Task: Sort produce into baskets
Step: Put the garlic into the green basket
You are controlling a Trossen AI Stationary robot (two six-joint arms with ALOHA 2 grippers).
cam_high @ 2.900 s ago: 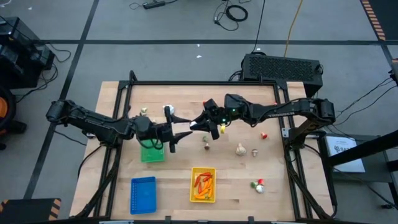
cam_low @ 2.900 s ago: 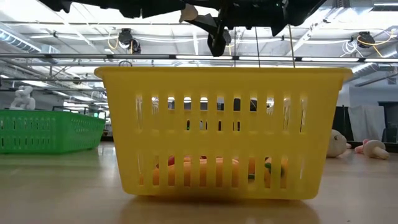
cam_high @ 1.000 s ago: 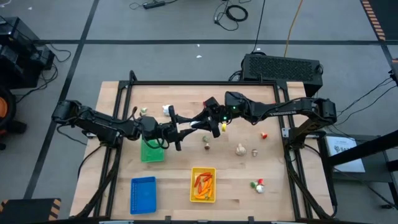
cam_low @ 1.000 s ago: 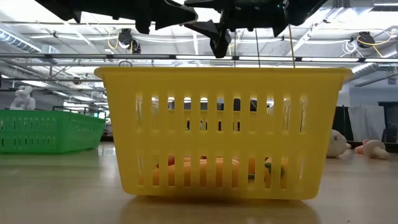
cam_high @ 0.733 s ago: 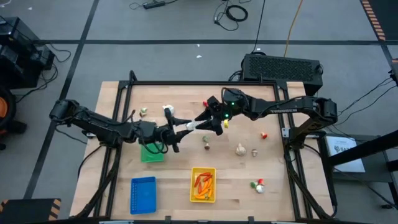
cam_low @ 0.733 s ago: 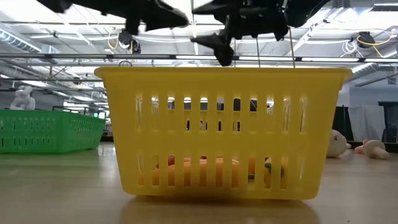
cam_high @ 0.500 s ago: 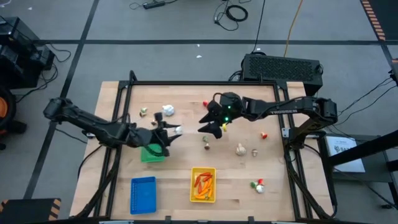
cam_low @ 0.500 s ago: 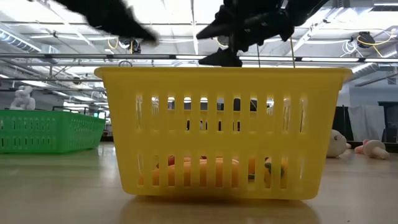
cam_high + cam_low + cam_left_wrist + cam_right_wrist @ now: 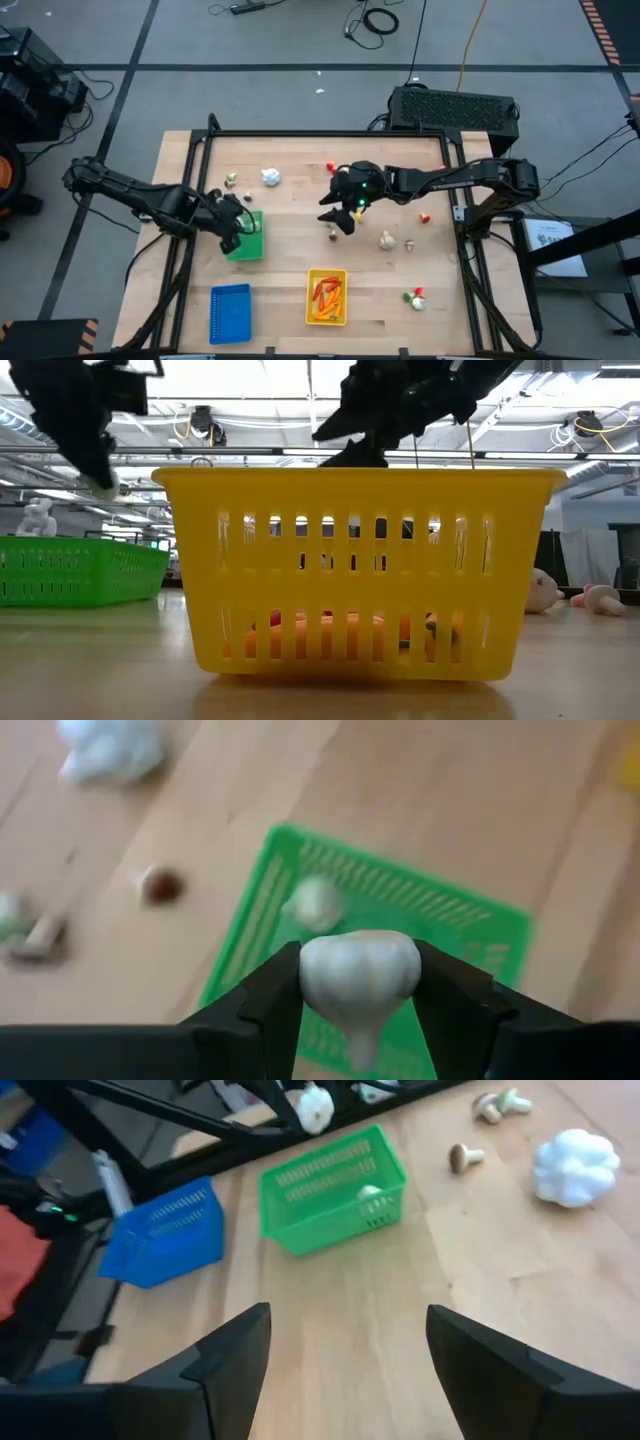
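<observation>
The produce is spread over the wooden table (image 9: pixel 290 270); no writing can be read on anything. At the left, the left gripper (image 9: pixel 358 982) clenches a smooth white garlic bulb (image 9: pixel 359 972) above the slotted green basket (image 9: pixel 440 935), where one pale piece (image 9: pixel 314 903) lies. The ribbed blue basket (image 9: pixel 230 312) is near the front edge. The yellow basket (image 9: pixel 326 296) holds orange and red pieces. The right gripper (image 9: pixel 345 1345) hangs over mid-table, jaws apart and empty.
</observation>
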